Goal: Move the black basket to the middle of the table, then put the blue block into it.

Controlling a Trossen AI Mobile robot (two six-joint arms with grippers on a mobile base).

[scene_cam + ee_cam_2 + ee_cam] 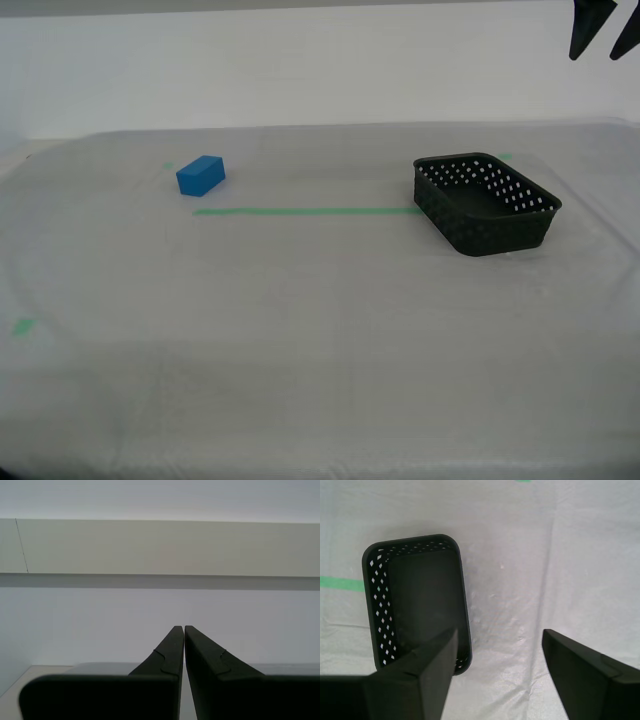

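Honestly, nothing on the task looks done yet. The black basket (486, 202) is sitting at the right of the exterior view, just at the right end of the green tape line (305, 211), so not in the middle of the table (300, 360). The blue block (201, 174) is resting on the table up in the left part of the same frame, well apart from the basket and just behind the tape line. Basket is empty as far as I can see.

My first gripper (495, 645) is hanging above the basket with its jaws spread wide and nothing between them — one finger lies over the basket's rim in the wrist view, the other over bare sheeting beside it. It looks high up; I'd guess those are its fingertips poking into the upper right corner of the exterior view.

My second gripper (184, 635) is closed on nothing, jaws pressed together, pointing at the wall.

So both steps are left — drop down, grab the basket wall, drag it to centre, then fetch the block.
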